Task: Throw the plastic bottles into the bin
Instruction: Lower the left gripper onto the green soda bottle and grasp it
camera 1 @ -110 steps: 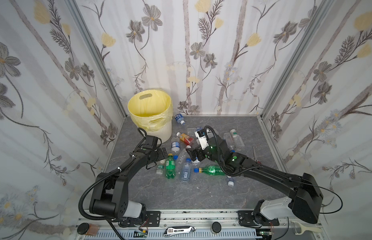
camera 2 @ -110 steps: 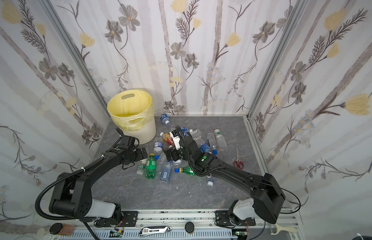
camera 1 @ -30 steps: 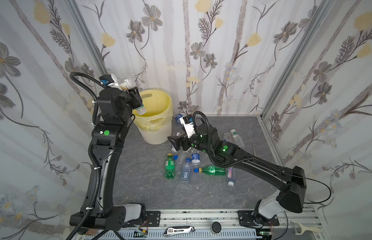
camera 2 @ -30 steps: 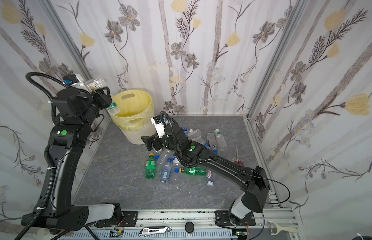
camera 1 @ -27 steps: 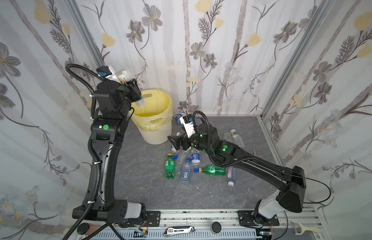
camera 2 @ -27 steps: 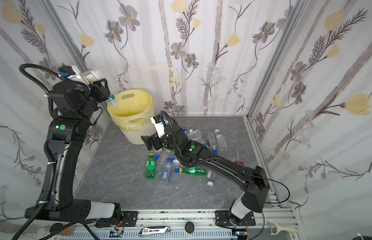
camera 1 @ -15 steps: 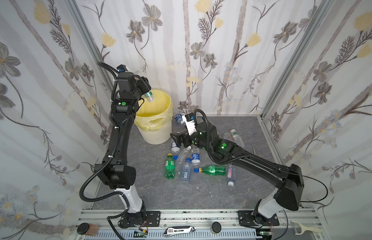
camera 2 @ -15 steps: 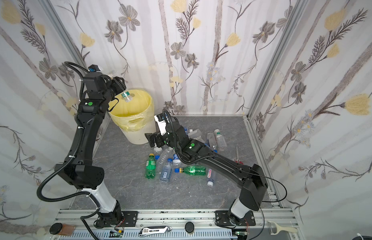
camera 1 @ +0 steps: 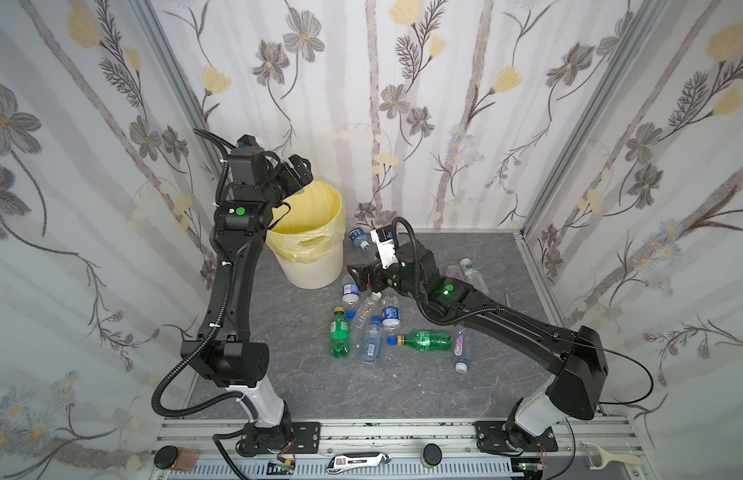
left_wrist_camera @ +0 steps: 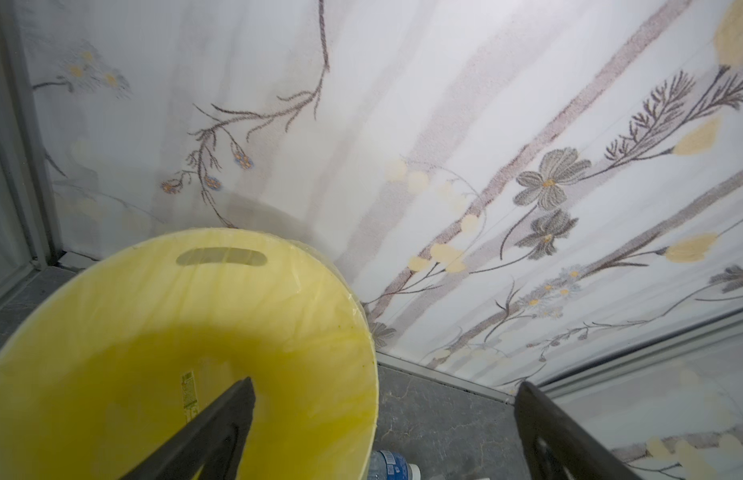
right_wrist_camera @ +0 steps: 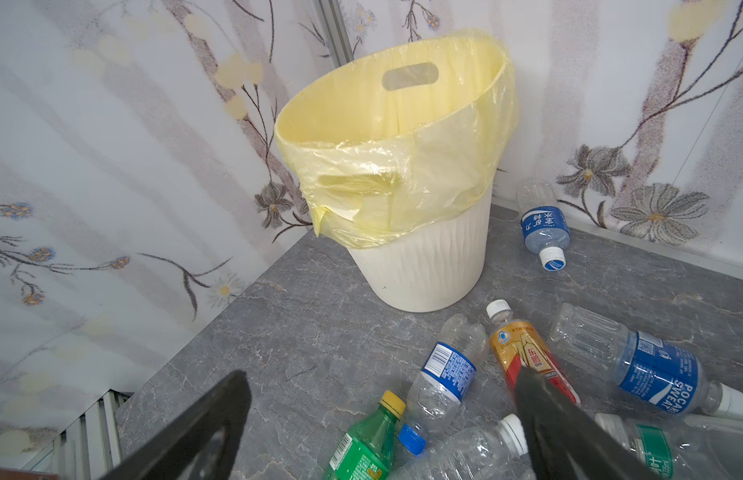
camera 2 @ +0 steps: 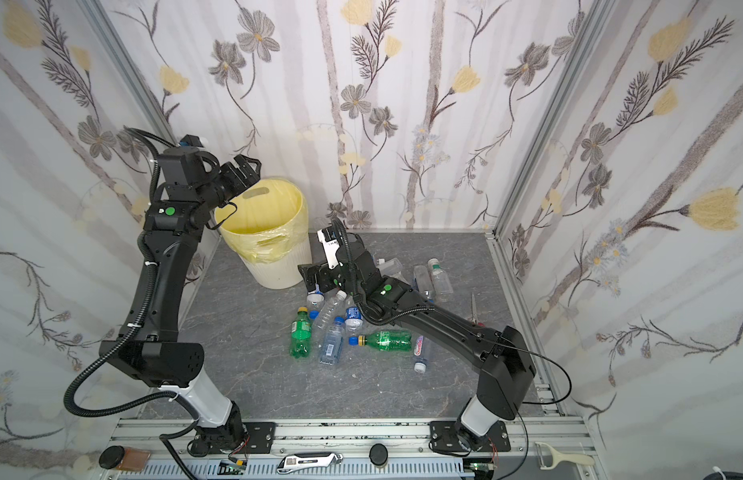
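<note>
Yellow-lined bin (camera 1: pixel 316 270) sits beneath the left gripper (camera 1: pixel 299 170) in both top views, jaws spread and empty. Left wrist view: one jaw hangs over the liner (left_wrist_camera: pixel 195 332), the other past the rim. Right wrist view: right gripper (right_wrist_camera: pixel 382 376), jaws parted and holding nothing, above plastic bottles (right_wrist_camera: pixel 444 374) on the table (right_wrist_camera: pixel 299 332) beside the bin.

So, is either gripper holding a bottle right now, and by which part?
Neither: left gripper is open above the bin, right gripper open over the bottles.

Bright, even light; both top views are sharp. Wrist views bend at the edges, and a soft shadow lies inside the bin (left_wrist_camera: pixel 320 291).
</note>
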You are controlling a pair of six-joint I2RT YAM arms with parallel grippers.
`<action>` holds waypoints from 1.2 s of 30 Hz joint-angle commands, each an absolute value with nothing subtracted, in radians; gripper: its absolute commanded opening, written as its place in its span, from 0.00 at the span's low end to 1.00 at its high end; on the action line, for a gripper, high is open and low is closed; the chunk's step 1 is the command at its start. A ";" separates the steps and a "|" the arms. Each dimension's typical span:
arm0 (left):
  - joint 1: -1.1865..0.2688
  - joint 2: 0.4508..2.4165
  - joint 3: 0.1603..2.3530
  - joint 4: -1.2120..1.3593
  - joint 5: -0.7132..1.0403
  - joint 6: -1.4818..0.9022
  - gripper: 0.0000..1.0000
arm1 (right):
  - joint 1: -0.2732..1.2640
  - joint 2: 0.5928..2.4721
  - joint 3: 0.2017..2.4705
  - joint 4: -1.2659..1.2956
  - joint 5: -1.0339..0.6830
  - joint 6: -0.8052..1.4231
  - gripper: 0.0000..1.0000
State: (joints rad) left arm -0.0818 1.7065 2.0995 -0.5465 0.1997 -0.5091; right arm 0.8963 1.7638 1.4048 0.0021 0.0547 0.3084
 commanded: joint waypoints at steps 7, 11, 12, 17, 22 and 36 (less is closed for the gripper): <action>-0.204 1.586 1.917 -0.537 0.153 -0.463 1.00 | 0.873 1.705 1.326 0.021 0.081 0.339 1.00; -0.231 1.521 1.791 -0.535 0.133 -0.474 1.00 | 0.862 1.668 1.274 0.021 0.089 0.337 1.00; -0.238 1.503 1.759 -0.535 0.133 -0.479 1.00 | 0.860 1.660 1.262 0.019 0.091 0.337 1.00; -0.284 1.417 1.597 -0.531 0.119 -0.508 1.00 | 0.859 1.622 1.197 0.012 0.111 0.346 1.00; -0.346 1.325 1.404 -0.524 0.099 -0.556 1.00 | 0.858 1.603 1.134 0.015 0.115 0.367 1.00; -0.395 1.173 0.931 -0.503 0.116 -0.632 1.00 | 0.859 1.514 0.984 0.054 0.113 0.387 1.00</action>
